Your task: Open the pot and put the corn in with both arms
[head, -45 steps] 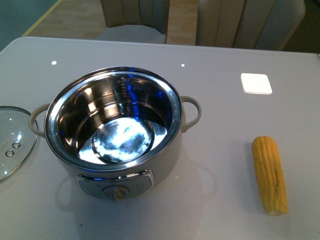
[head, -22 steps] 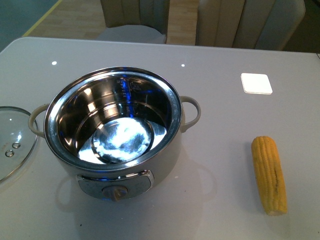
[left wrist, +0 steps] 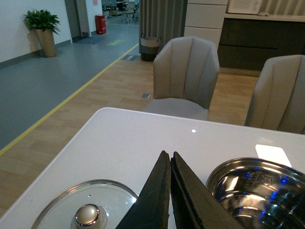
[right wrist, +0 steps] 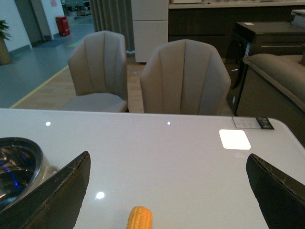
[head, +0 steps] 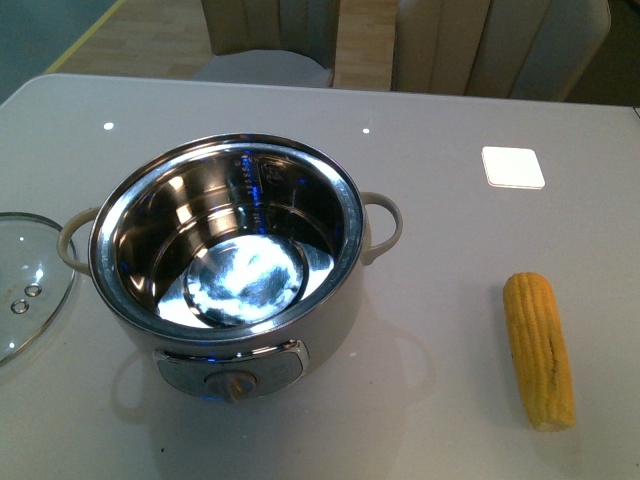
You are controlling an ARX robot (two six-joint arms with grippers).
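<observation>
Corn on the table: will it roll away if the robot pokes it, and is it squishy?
It probably rolls: the corn is a round cylinder lying on its side on the smooth, glossy table, so a sideways nudge could move it. It looks stiff and straight, so it likely won't bend. Its bumpy kernel rows may help grip.

Left end effector [left wrist: 169,156] closed, right [right wrist: 167,158] spread

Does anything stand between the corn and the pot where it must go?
Nothing visible does. Only bare table lies between the corn and the pot, and the lid lies off it, on the pot's other side.
</observation>
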